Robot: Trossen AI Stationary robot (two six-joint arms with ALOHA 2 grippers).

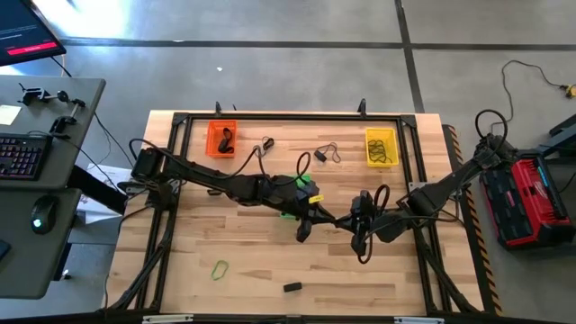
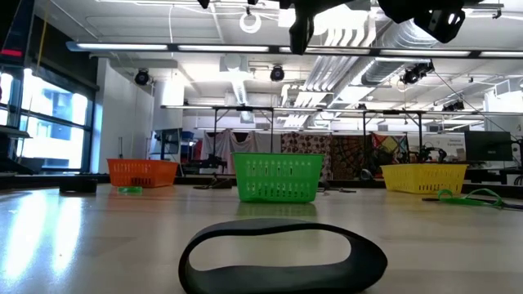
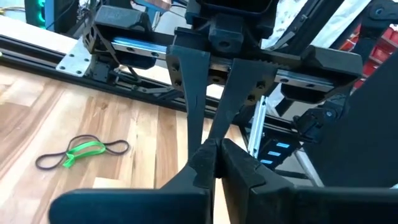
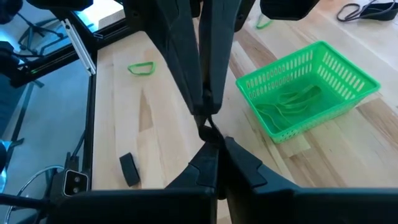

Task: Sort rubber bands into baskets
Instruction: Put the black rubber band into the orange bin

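Three baskets are seen on the wooden table (image 1: 243,288): the orange basket (image 1: 221,139) toward the far left, the yellow basket (image 1: 381,148) toward the far right, and the green basket (image 4: 309,85) near the middle, largely covered by the left arm in the high view. The left gripper (image 1: 303,232) is held over the table centre, just beside the green basket, with its fingers pressed together and a small dark band visible at their tips. The right gripper (image 1: 362,247) is positioned near it, a little to the right, its fingers likewise drawn together; whether anything is pinched at their tips cannot be told. A dark rubber band is seen inside the orange basket, and pale green ones lie in the green basket. Loose on the table are a green band (image 1: 220,268) near the front left, a black band (image 1: 292,287) at the front middle, and dark bands (image 1: 327,154) near the yellow basket. A green-and-black pair (image 3: 83,151) lies beside the frame rail.
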